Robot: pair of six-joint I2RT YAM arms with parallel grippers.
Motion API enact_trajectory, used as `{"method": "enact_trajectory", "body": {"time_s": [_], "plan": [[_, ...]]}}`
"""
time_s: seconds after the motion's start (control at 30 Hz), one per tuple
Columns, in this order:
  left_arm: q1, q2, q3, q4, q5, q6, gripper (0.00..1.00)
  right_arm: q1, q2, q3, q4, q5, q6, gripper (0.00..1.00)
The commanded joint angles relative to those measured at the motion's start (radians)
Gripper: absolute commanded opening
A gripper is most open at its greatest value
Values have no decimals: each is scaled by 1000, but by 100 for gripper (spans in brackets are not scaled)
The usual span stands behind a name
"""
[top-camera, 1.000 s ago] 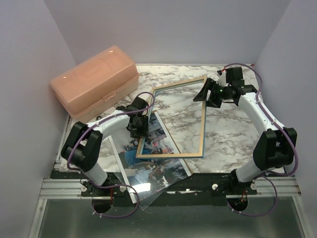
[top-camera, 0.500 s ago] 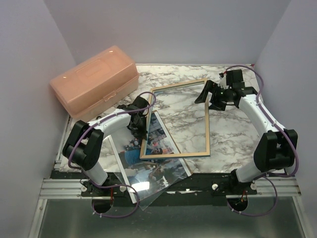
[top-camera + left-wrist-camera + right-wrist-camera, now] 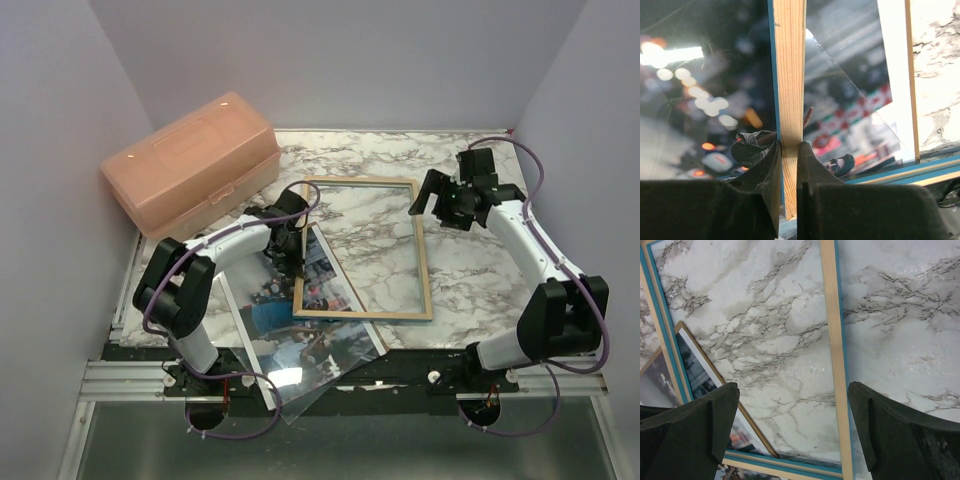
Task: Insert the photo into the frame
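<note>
Our left gripper (image 3: 789, 150) pinches the left side of the frame (image 3: 424, 270), which lies wood side up on the surface (image 3: 470, 280), partly over the photo (image 3: 265, 318). Our right gripper (image 3: 792, 390) is spread wide above the right side. We think we are lining up the frame, and next the photo must go fully inside it.

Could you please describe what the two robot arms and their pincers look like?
The left arm and right arm have white tubular links with bulky black joint housings. A thin purple cable loops along each. The left pincer and right pincer have plain black, wedge-shaped fingers, with no markings visible.
</note>
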Motion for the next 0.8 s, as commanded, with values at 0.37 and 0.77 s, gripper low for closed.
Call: {"method": "enact_trajectory", "body": {"time_s": [0.37, 0.77], "plan": [[-108, 112, 238, -45, 22, -70, 0, 0, -127, -103, 1, -119, -8, 100], [-180, 175, 337, -52, 44, -84, 29, 1, -128, -150, 6, -175, -26, 100]]}}
